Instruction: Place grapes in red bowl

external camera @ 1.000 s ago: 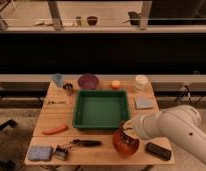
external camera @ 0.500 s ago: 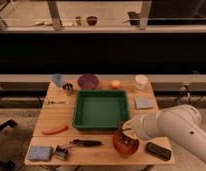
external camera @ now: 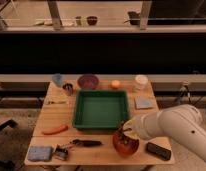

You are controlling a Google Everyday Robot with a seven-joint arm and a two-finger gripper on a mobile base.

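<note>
Orange-red glossy red bowl [external camera: 125, 143] at table's [external camera: 101, 154] near right edge, gripper [external camera: 125, 131] well above it, grip state unclear, grapes hidden

You face a wooden table [external camera: 96, 150] before a dark wall, a lit counter [external camera: 103, 27] running behind, and the gripper [external camera: 125, 131] low at right

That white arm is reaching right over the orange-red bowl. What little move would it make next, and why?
Probably a small release, then a lift straight up. The gripper is well above the red bowl, near the table's front edge beside the green tray. Something dark lies inside the bowl, perhaps the grapes, though that is too blurred to confirm. If they are in, only letting go and clearing away remains.
</note>
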